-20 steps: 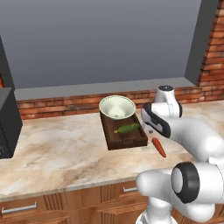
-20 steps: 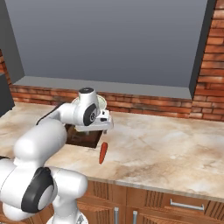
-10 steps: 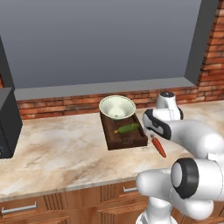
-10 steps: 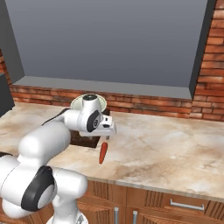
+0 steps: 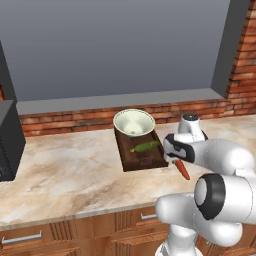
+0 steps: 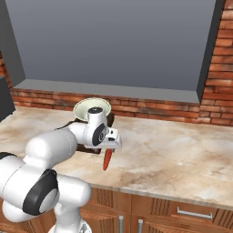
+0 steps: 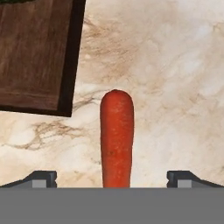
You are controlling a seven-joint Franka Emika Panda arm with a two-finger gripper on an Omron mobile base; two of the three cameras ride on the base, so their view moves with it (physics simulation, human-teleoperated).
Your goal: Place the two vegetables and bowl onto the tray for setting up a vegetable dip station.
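The orange-red carrot (image 5: 183,170) (image 6: 107,159) lies on the marble counter just right of the dark wooden tray (image 5: 136,162) (image 7: 35,52). My gripper (image 5: 176,160) (image 6: 109,147) (image 7: 112,178) hangs open right above it. In the hand view the carrot (image 7: 117,135) runs up between my two fingertips (image 7: 43,177), and touch cannot be told. The green cucumber (image 5: 146,146) rests on the tray. The pale bowl (image 5: 133,122) (image 6: 91,107) sits at the tray's far end. My arm hides most of the tray in the right base view.
A black appliance (image 5: 7,142) stands at the counter's left end. A brick backsplash and a grey window sill (image 5: 125,100) run behind the tray. The counter's front edge (image 5: 75,210) lies a short way in front of the carrot. Bare marble (image 6: 182,150) stretches to the right.
My hand has come down and slightly forward over the carrot, staying open. The carrot, cucumber, bowl and tray have not moved.
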